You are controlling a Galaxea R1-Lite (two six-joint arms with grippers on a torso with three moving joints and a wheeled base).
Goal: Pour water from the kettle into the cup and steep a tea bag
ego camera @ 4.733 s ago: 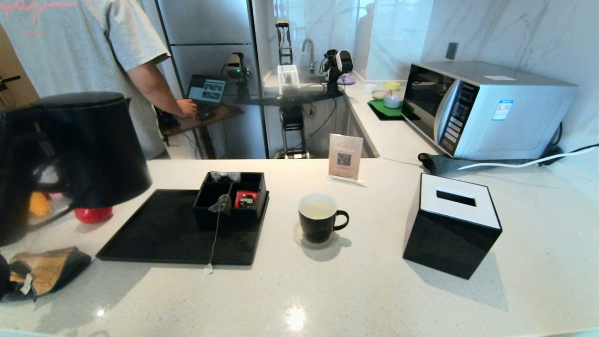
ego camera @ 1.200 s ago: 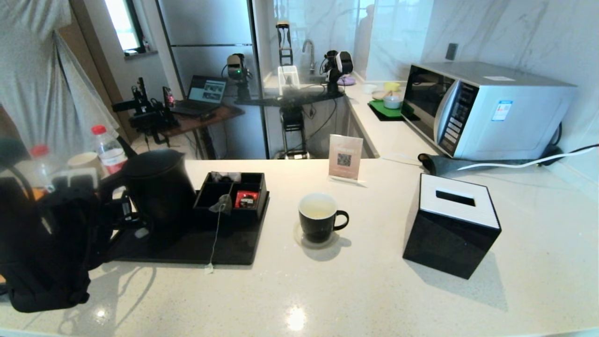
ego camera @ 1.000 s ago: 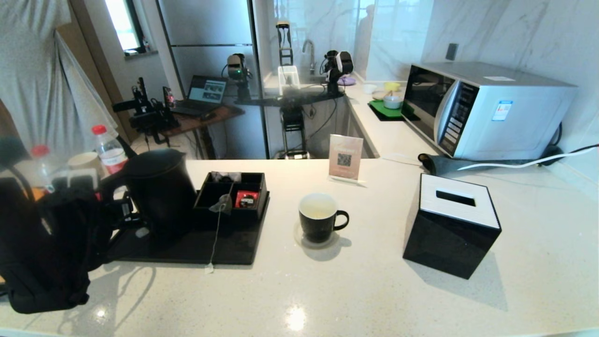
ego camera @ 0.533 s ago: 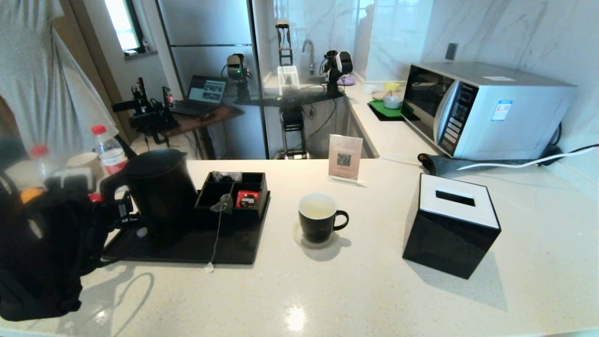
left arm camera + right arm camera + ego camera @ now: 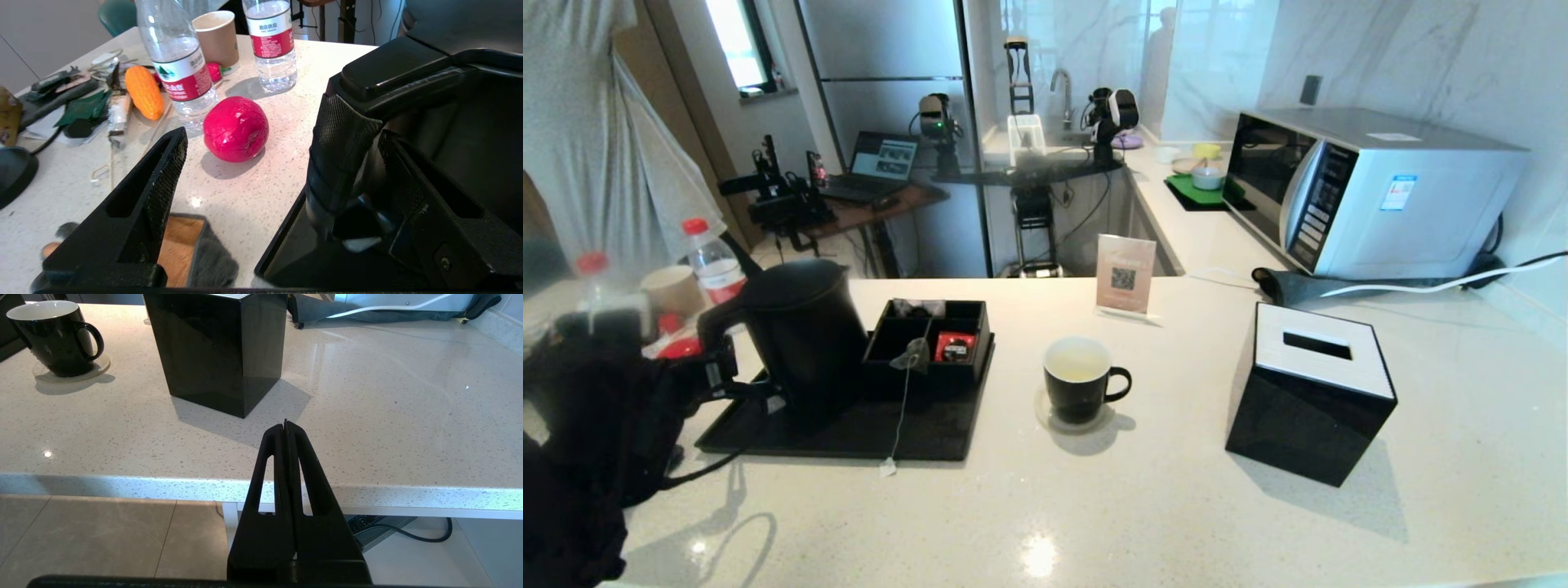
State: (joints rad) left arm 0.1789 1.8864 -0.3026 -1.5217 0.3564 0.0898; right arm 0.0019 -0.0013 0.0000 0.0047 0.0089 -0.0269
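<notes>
A: At the far left of the head view, our left claw (image 5: 737,377) has let go of the kettle (image 5: 805,335). Its fingers are spread wide, one on each side of the handle, and it has drawn back a little from where it was a second ago.

B: So the kettle is back on the black tray (image 5: 768,433), left of centre, upright. We judge the pouring done: pale water (image 5: 1078,372) shows in the cup (image 5: 1081,382), mid-frame on its coaster.

A: Then steeping is next. The tea bag (image 5: 912,356) hangs over the front wall of the compartment box (image 5: 929,347), between kettle and cup, with its string running down to the tag (image 5: 886,469) on the counter (image 5: 1094,506).

B: Around it, bottles (image 5: 179,65), a paper cup (image 5: 217,36) and a red ball (image 5: 236,128) crowd the upper left. The kettle stands close beside the box and could hinder our reach. Right of centre sits the tissue box (image 5: 1311,392). Our right claw (image 5: 287,428) is parked at the counter edge, clenched and empty.
</notes>
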